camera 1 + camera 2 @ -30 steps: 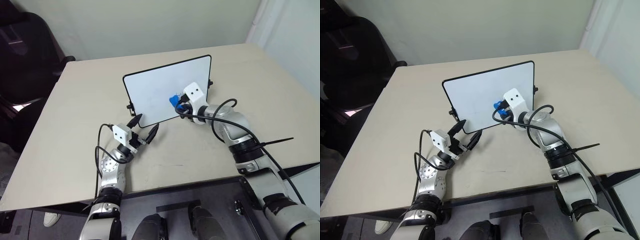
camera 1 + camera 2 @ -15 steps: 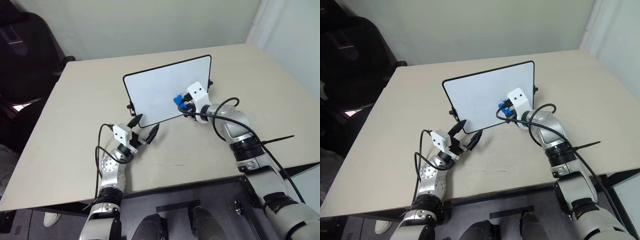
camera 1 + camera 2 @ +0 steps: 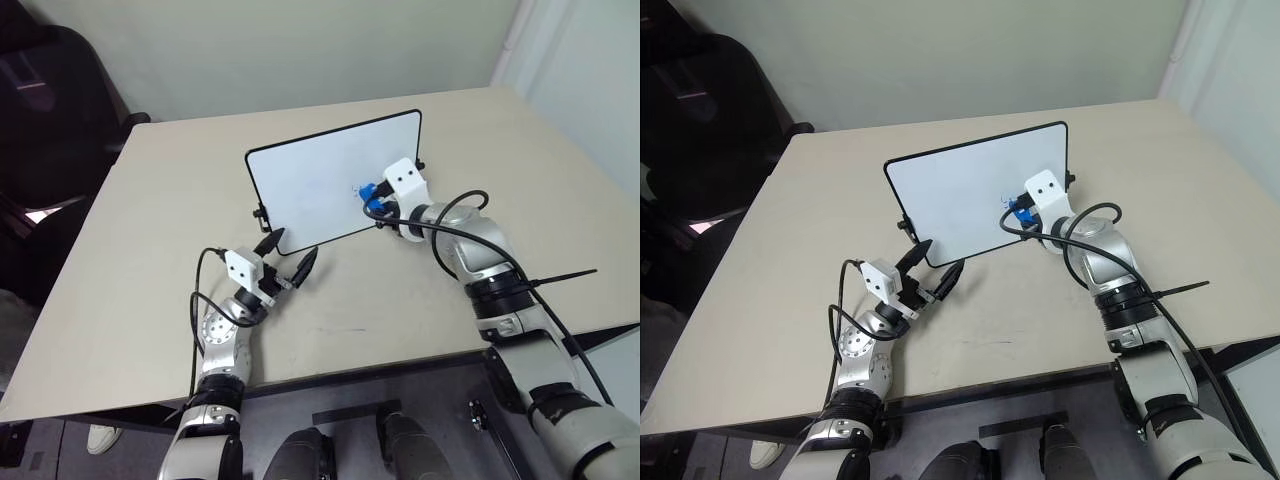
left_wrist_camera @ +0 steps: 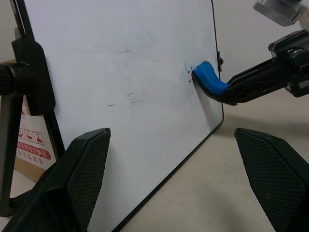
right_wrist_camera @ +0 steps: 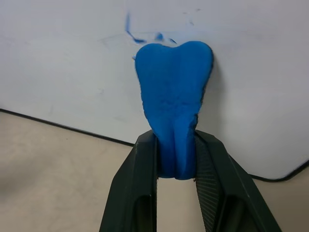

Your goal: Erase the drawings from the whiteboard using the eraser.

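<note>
Rightward across the whiteboard [image 3: 320, 180] slid the right hand [image 3: 375, 201], clamping the eraser [image 5: 174, 104]; press flat, sweep over drawings [image 5: 145, 36]. Left hand [image 3: 290, 257] gapes empty.

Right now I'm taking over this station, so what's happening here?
The robot is wiping a whiteboard that stands upright on the table. Its right hand is shut on a blue eraser, pressed to the board just beside the last blue drawings. The left hand is open near the board's lower corner, holding nothing.
</note>
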Robot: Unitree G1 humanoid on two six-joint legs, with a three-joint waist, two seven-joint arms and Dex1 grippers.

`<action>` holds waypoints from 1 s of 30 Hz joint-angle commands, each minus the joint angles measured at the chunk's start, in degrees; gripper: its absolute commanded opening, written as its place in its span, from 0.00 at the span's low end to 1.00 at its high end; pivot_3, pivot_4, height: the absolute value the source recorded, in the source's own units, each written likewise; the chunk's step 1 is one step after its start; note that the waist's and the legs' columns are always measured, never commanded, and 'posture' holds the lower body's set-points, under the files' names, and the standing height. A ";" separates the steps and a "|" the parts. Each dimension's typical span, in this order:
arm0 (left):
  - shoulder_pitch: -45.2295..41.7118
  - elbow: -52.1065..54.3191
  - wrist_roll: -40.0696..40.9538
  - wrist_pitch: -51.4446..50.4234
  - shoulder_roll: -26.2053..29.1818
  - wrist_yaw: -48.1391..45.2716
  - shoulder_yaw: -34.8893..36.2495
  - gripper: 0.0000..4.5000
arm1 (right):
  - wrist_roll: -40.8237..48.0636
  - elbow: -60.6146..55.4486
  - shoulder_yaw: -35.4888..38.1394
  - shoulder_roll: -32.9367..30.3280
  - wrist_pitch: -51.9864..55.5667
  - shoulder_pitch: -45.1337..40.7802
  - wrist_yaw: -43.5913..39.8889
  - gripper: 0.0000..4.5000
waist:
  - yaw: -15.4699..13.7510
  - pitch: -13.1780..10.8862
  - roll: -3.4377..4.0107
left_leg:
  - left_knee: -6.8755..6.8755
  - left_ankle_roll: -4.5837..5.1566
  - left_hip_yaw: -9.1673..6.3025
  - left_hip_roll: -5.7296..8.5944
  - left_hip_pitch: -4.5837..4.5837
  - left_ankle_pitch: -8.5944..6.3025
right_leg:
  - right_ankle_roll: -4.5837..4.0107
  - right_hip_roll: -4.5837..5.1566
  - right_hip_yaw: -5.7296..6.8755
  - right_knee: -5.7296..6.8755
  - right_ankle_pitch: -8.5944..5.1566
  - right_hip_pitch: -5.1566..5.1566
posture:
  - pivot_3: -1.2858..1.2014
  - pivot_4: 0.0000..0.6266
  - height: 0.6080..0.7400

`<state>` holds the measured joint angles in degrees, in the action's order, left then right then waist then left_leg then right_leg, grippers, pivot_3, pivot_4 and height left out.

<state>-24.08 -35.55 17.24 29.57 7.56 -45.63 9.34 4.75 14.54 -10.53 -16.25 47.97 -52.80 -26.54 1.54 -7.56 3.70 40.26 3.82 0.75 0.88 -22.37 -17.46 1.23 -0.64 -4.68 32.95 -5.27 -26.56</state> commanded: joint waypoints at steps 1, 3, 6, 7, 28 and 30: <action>1.40 -1.23 0.87 0.18 -1.31 0.31 -0.31 1.00 | 0.63 -5.43 -1.85 1.60 0.44 -1.89 -1.96 0.23 | 0.00 0.00 0.00 | 0.00 0.00 0.00 0.00 0.00 0.00 | 0.00 0.00 0.00 0.00 0.00 0.00 | 0.52 0.24 0.90; 1.50 -1.16 0.91 0.11 -1.35 0.26 -0.36 1.00 | -0.17 -7.35 -4.58 1.95 0.49 -1.86 -3.36 0.23 | -0.01 0.00 0.00 | 0.00 0.00 0.00 0.00 0.00 0.00 | 0.00 0.00 0.01 0.00 0.00 0.00 | 0.52 0.24 0.90; 1.69 -1.01 0.90 0.14 -1.40 0.33 -0.43 1.00 | -0.89 -8.28 -6.72 2.22 1.60 -2.11 -4.14 0.23 | -0.05 0.00 0.01 | 0.00 0.00 0.00 0.00 0.00 0.00 | 0.03 0.01 0.02 -0.01 -0.02 0.01 | 0.52 0.24 0.90; 1.74 -0.98 0.88 0.19 -1.41 0.38 -0.42 1.00 | -1.05 -7.84 -6.70 2.31 1.58 -2.23 -3.94 0.23 | -0.06 0.00 0.01 | 0.00 0.00 0.00 0.00 0.00 0.00 | 0.03 0.01 0.02 -0.01 -0.02 0.01 | 0.52 0.24 0.90; 1.77 -0.49 1.18 -0.33 -0.86 -0.22 -0.34 1.00 | -2.93 5.89 2.49 0.22 3.61 -6.60 5.36 0.23 | -0.01 0.01 -0.04 | -0.01 0.00 0.06 -0.01 -0.01 -0.01 | -0.02 0.03 0.02 0.02 0.01 -0.04 | 0.52 0.24 0.90; 1.67 -0.56 1.12 -0.41 -0.92 -0.26 -0.36 1.00 | -2.21 2.72 0.89 0.80 4.23 -5.74 3.36 0.23 | 0.00 0.01 -0.04 | 0.00 0.00 0.07 -0.02 -0.01 -0.01 | -0.02 0.03 0.02 0.02 0.01 -0.05 | 0.52 0.24 0.90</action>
<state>-23.43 -34.54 17.30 28.86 7.70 -45.89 9.18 1.88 22.28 -8.17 -16.40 52.25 -57.80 -21.23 1.54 -7.56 3.66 40.26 3.83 0.82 0.86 -22.38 -17.47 1.21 -0.62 -4.66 32.97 -5.25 -26.61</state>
